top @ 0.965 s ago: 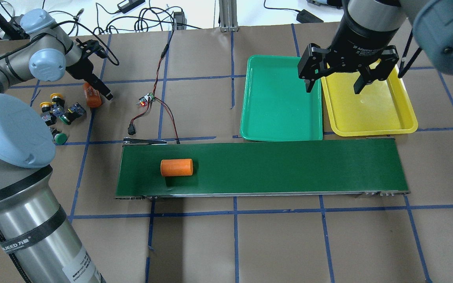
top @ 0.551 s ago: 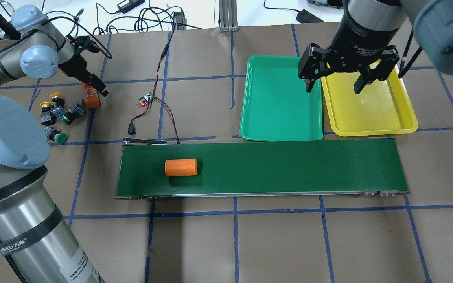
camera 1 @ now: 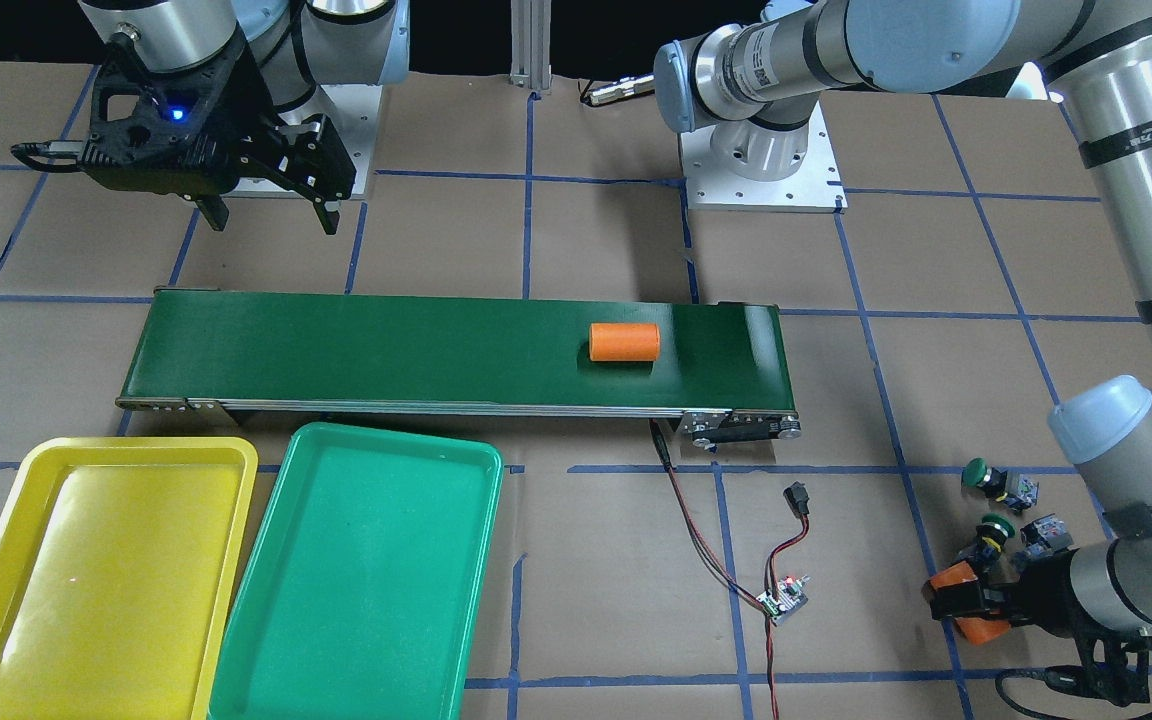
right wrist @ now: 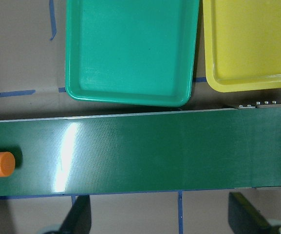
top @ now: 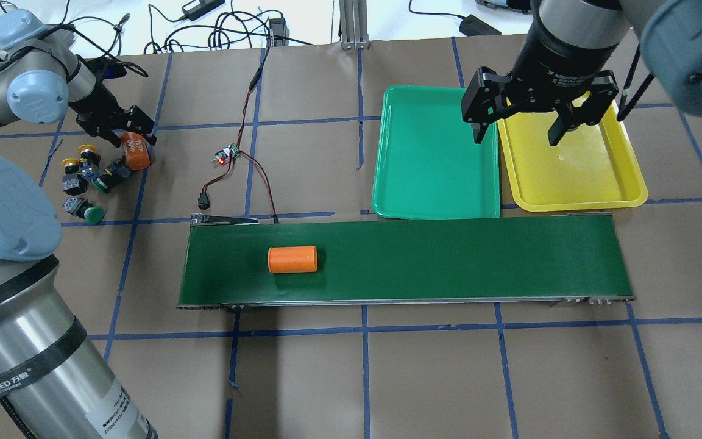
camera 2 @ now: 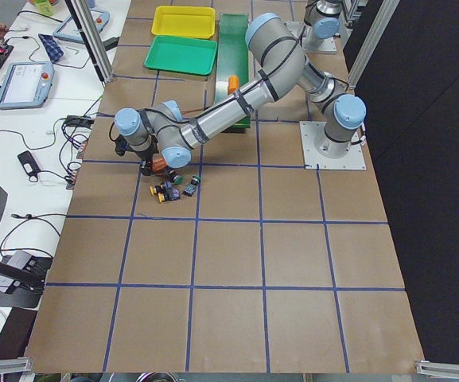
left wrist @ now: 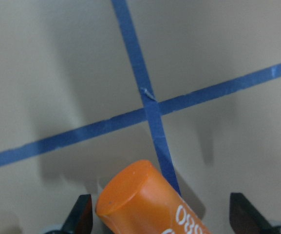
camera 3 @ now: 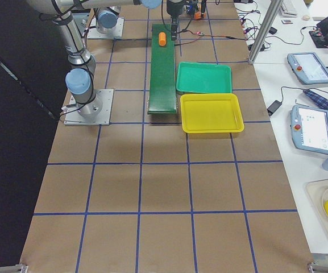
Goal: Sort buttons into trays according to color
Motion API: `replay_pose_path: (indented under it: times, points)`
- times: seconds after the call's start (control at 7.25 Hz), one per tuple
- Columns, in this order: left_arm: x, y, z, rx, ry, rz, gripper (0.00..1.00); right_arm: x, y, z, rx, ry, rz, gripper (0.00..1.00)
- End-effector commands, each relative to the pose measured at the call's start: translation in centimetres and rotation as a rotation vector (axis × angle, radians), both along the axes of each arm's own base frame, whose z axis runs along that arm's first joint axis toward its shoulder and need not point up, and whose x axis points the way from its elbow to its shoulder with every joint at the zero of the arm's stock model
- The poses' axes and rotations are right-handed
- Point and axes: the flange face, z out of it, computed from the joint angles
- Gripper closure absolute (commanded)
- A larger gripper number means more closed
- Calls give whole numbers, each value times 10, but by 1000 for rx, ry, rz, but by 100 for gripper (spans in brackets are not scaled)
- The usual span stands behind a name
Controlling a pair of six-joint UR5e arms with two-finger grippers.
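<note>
Two yellow-capped buttons (top: 80,157) and two green-capped buttons (top: 96,196) lie in a cluster at the table's far left. Just behind them my left gripper (top: 133,140) is open and straddles an orange cylinder (top: 135,153) printed "4680". In the left wrist view that cylinder (left wrist: 140,200) lies between the fingers (left wrist: 82,214), close to the left one. The green tray (top: 436,152) and the yellow tray (top: 570,177) stand side by side, both bare. My right gripper (top: 515,137) hangs open above the conveyor belt, holding nothing.
A long dark-green conveyor belt (top: 448,259) runs in front of the trays, with a second orange cylinder (top: 292,259) lying on its left part. A small circuit board with red and black wires (top: 226,155) lies between the buttons and the trays.
My left arm has swung left and now straddles the printed orange cylinder, which shifted slightly. The cylinder on the belt has travelled right. The right arm has not moved.
</note>
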Motion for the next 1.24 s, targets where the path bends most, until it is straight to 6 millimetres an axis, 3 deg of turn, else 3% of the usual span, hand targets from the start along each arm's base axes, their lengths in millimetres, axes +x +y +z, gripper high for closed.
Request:
replay_pose_path:
  times: [0.0, 0.14, 0.28, 0.41, 0.55, 0.69, 0.83, 0.96, 1.1]
  points:
    - [2, 0, -4, 21, -16, 107, 39, 0, 0, -1, 1, 0, 0, 0]
    - [1, 1, -2, 21, -14, 108, 69, 0, 0, 0, 0, 0, 0, 0]
    - [1, 2, 4, 15, -20, 111, 90, 0, 0, 0, -2, 0, 0, 0]
    - [0, 5, 6, 29, -18, 136, 100, 0, 0, 0, 0, 0, 0, 0]
    - [-21, 9, 21, 44, -23, 208, 100, 0, 0, 0, 0, 0, 0, 0]
    - [-52, 18, 54, 74, -27, 303, 100, 0, 0, 0, -2, 0, 0, 0]
    - [-100, 34, 82, 119, -30, 378, 100, 0, 0, 0, 0, 0, 0, 0]
    - [-128, 62, 103, 140, -50, 478, 100, 0, 0, -1, 1, 0, 0, 0]
    - [-146, 97, 101, 188, -50, 580, 100, 0, 0, 0, 0, 0, 0, 0]
